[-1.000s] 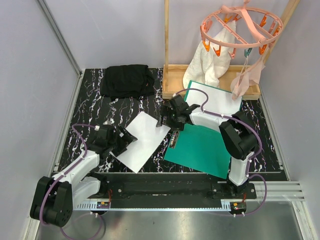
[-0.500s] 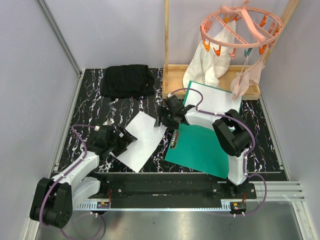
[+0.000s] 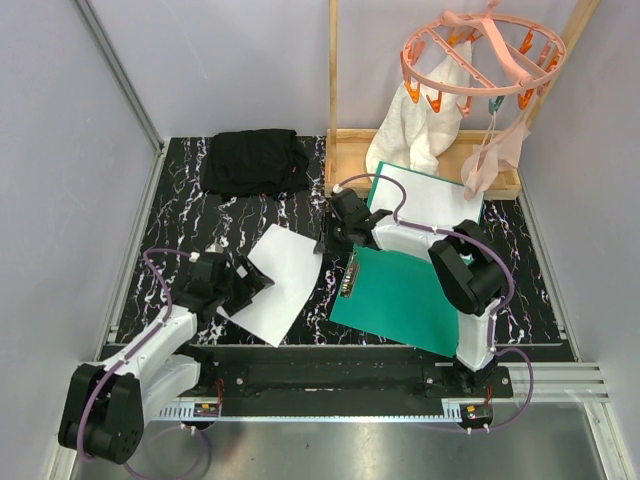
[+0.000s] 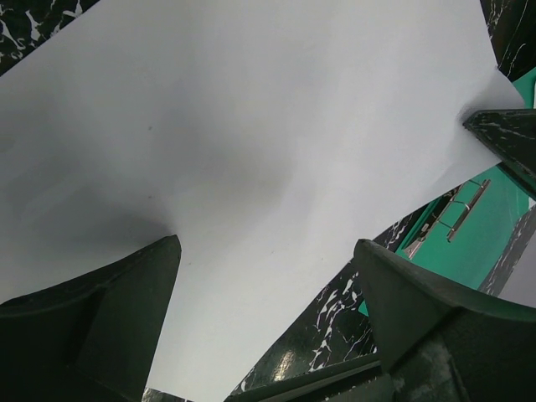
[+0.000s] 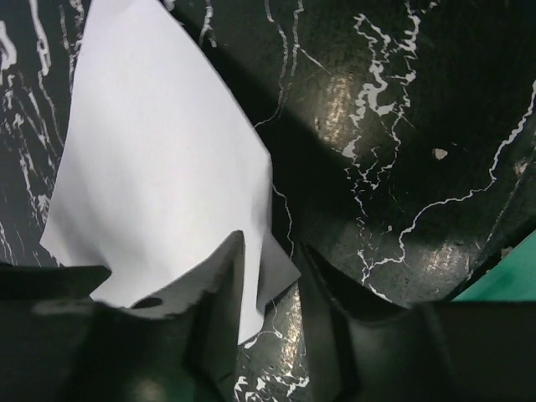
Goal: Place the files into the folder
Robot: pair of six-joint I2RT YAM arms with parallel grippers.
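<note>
- Paper (image 3: 280,285) on worktop (image 3: 180,220), left of open folder (image 3: 400,295); second sheet (image 3: 430,198) on folder's far flap.
- Set right tool (image 3: 325,243) with jaws narrow around paper's far corner; grip impossible to tell.
- Held left tool (image 3: 255,283) wide open over paper's near-left edge, empty.

Nothing can be read in any of the three views. No lettering, number, brand mark or sign can be made out on the white sheet (image 3: 275,285), the teal folder (image 3: 405,295) or the bench (image 3: 190,215).
</note>
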